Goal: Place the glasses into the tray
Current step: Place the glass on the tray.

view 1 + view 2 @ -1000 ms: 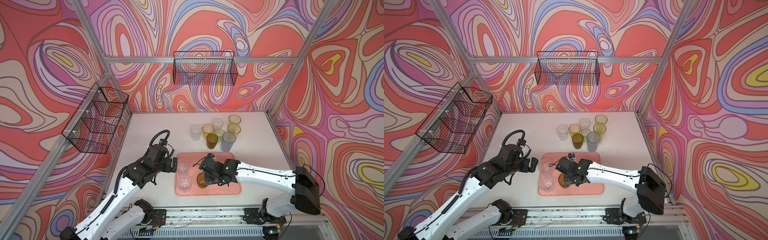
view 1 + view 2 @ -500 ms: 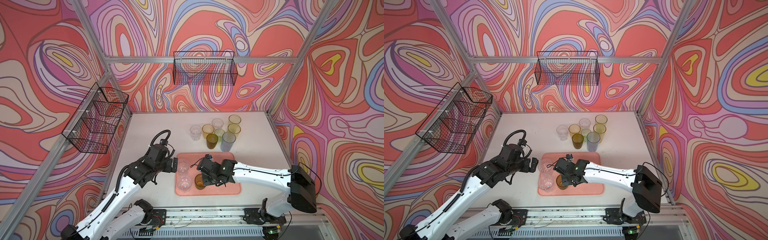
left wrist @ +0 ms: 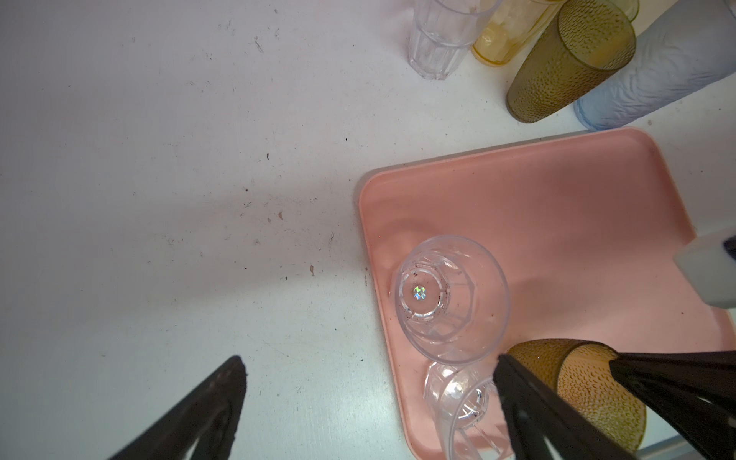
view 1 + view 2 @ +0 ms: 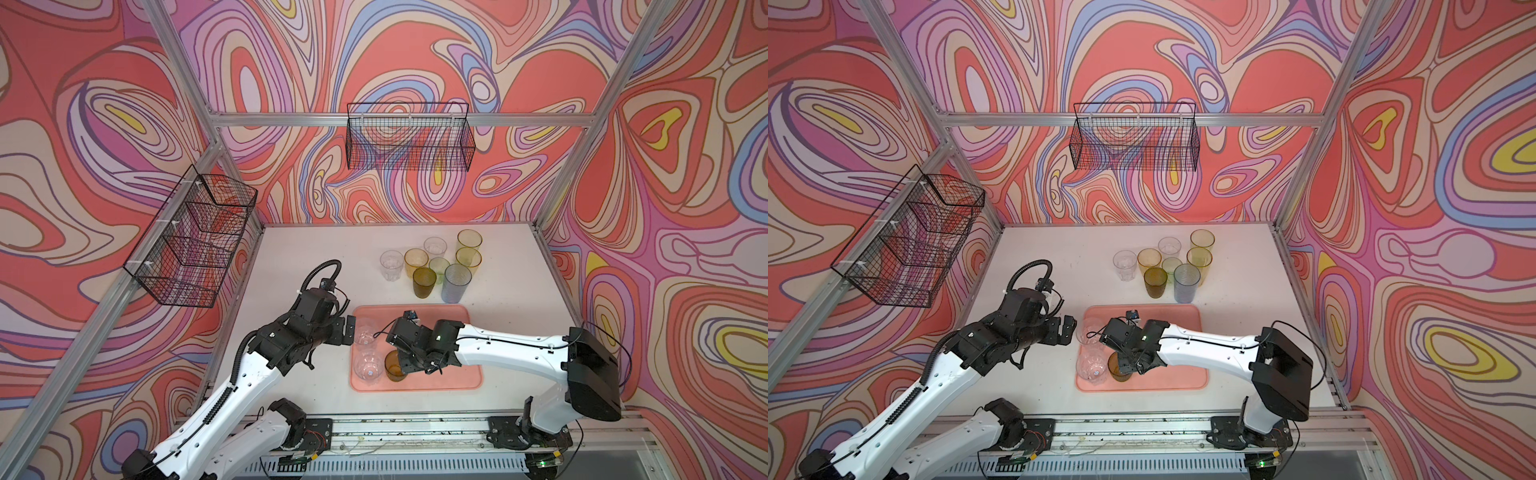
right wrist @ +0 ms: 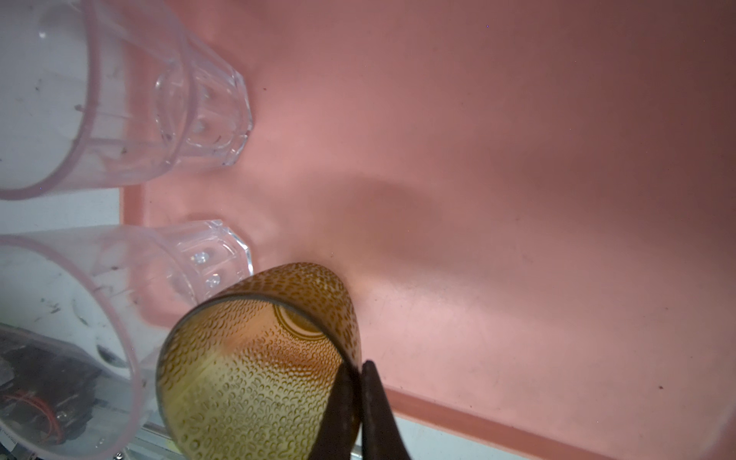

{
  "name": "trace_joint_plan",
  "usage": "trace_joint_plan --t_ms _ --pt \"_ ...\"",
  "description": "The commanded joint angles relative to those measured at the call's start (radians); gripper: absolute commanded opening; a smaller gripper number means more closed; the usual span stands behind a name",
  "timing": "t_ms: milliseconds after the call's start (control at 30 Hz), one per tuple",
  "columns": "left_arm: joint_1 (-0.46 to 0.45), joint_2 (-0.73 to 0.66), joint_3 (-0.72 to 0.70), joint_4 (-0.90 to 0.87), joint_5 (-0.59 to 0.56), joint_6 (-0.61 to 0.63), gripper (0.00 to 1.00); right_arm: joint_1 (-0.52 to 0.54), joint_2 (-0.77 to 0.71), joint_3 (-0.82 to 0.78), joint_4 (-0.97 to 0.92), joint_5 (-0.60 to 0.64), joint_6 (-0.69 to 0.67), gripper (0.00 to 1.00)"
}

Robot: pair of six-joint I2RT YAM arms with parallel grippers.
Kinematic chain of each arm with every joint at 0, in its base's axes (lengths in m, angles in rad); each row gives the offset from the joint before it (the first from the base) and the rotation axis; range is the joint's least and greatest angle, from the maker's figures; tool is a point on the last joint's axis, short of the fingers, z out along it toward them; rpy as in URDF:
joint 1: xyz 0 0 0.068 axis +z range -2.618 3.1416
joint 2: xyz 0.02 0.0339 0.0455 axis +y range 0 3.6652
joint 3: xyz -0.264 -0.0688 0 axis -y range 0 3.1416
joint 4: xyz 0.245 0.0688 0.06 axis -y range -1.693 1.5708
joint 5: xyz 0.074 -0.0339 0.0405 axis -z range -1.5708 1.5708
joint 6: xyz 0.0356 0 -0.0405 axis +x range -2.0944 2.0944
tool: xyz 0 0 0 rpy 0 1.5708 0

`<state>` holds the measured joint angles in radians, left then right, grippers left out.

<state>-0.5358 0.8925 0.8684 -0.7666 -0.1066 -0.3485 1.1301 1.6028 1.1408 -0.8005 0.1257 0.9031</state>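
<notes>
The right arm point(image 4: 511, 353) has edged toward the near left corner of the tray point(image 4: 457, 328), bringing the amber tumbler point(image 4: 394, 366) just beside the nearer clear tumbler point(image 4: 367, 365). The tray's right half lies bare, and eight glasses point(image 4: 436, 266) wait on the table beyond it. The right gripper point(image 5: 360, 368) pinches the amber rim. The left gripper point(image 4: 349, 330) hangs spread and empty beside the farther clear tumbler point(image 4: 365, 331). Any further crowding could nudge a clear tumbler over the low rim.

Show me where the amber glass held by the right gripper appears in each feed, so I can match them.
Top view: amber glass in the tray's near-left part, beside two clear glasses.
Top view: amber glass, same place.
Left wrist: amber glass beside the clear glasses.
Right wrist: amber glass close up, rim pinched by the right gripper.
Shared landmark: the pink tray.
</notes>
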Motion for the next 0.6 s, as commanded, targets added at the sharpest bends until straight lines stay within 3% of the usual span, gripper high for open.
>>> trace_joint_plan --t_ms 0,133,267,433,567 --pt "0.005 0.003 0.015 -0.022 -0.011 -0.006 1.0 0.008 0.015 0.02 0.005 0.001 -0.006 0.0" --pt "0.005 0.003 0.016 -0.022 -0.011 -0.006 1.0 0.008 0.009 0.016 0.008 0.007 -0.012 0.13" --pt "0.005 0.002 0.016 -0.022 -0.011 -0.006 1.0 0.008 -0.003 0.007 0.025 -0.001 -0.007 0.17" --pt "0.005 0.0 0.016 -0.022 -0.006 -0.004 1.0 0.008 -0.02 0.007 0.017 0.024 0.01 0.46" --pt "0.005 -0.003 0.015 -0.021 -0.007 -0.003 1.0 0.008 -0.045 0.011 0.007 0.056 0.017 0.54"
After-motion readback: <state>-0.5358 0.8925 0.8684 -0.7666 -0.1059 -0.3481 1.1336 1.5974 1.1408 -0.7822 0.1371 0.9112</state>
